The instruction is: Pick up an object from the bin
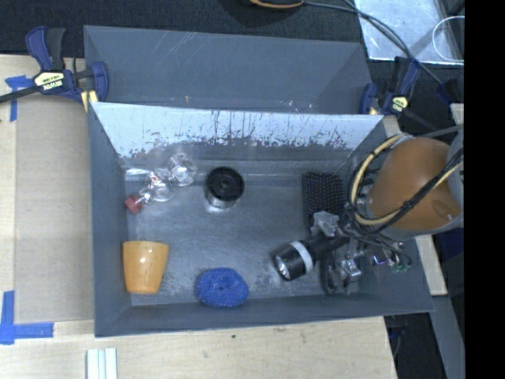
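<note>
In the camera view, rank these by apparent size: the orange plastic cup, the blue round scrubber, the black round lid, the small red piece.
1. orange plastic cup and blue round scrubber: they look about alike, so I won't rank them apart.
2. black round lid
3. small red piece

1. Orange cup (144, 265), near left corner.
2. Blue scrubber ball (222, 287), near side, just right of the cup.
3. Black round jar (224, 186), far middle.
4. Crumpled clear plastic (166, 178) with a red bit, far left.
5. Black mesh pad (323, 196), far right.
</note>
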You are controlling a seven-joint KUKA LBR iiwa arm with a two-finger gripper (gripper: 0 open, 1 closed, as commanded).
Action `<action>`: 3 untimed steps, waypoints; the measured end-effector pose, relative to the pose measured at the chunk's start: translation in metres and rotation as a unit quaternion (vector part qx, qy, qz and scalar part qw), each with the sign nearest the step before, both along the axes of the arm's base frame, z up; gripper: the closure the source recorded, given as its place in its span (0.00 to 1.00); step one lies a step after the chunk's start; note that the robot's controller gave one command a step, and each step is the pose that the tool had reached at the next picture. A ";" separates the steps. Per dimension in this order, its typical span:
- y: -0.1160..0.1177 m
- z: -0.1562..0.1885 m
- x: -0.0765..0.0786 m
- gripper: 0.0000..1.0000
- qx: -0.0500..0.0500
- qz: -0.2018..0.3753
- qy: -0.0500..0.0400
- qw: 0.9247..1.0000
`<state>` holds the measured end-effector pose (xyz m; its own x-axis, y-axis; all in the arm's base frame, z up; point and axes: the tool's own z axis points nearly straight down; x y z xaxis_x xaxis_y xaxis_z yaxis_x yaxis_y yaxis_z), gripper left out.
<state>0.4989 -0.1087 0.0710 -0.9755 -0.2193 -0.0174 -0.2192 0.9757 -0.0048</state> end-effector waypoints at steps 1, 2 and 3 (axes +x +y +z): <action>-0.034 -0.004 0.087 1.00 0.017 0.082 0.047 0.995; -0.034 -0.004 0.087 1.00 0.017 0.081 0.047 0.995; -0.034 -0.004 0.087 1.00 0.017 0.081 0.047 0.995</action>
<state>0.5855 -0.1425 0.0671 -0.9250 -0.3749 0.0621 -0.3718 0.9266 0.0558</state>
